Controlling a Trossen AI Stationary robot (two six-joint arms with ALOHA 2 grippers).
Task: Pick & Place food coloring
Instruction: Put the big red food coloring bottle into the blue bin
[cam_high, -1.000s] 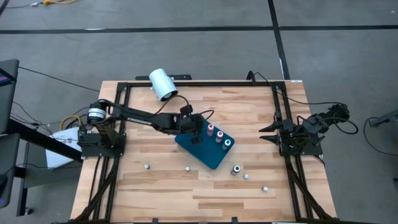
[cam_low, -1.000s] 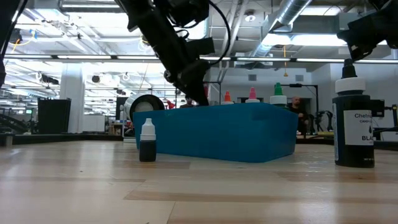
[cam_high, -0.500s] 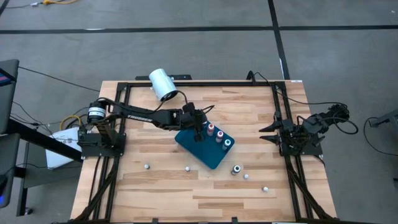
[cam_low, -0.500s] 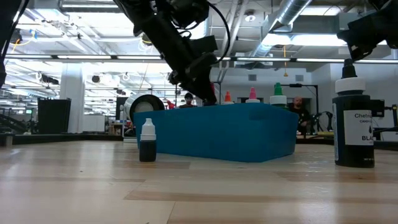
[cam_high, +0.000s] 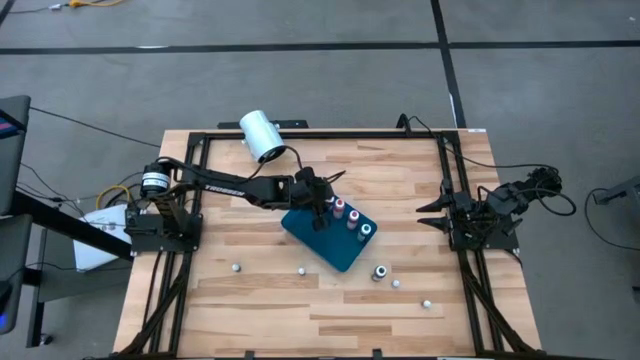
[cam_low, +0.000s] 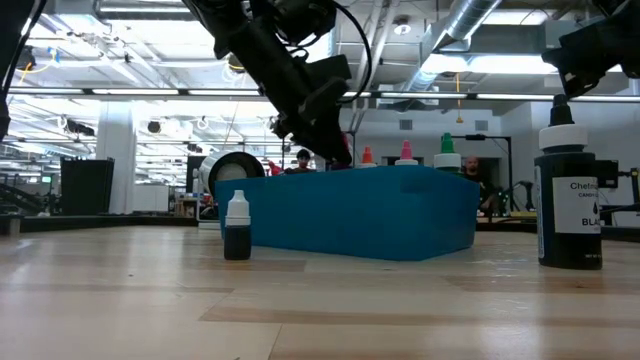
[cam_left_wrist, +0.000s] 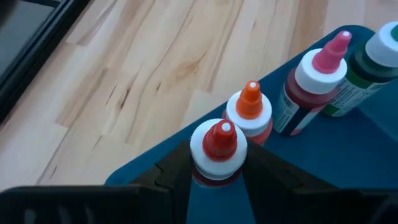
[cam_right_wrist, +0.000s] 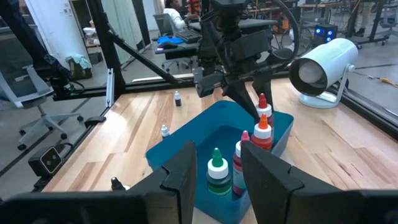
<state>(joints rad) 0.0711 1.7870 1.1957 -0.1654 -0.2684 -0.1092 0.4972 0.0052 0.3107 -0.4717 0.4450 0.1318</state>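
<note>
Your left gripper (cam_left_wrist: 214, 171) straddles a red-capped food coloring bottle (cam_left_wrist: 217, 149) inside the teal tray (cam_high: 325, 243) at mid-desk (cam_high: 250, 300), while the right gripper (cam_high: 424, 214), fingers slightly parted and empty, waits at the desk's right edge.

A large open robotics lab or workshop is shown. Exposed ceiling ducts (cam_low: 470, 30) and rows of strip lights are seen overhead, a bare concrete floor (cam_high: 300, 70) surrounds the wooden table (cam_high: 400, 300), and office chairs (cam_right_wrist: 37, 118) and further workbenches are visible behind.
</note>
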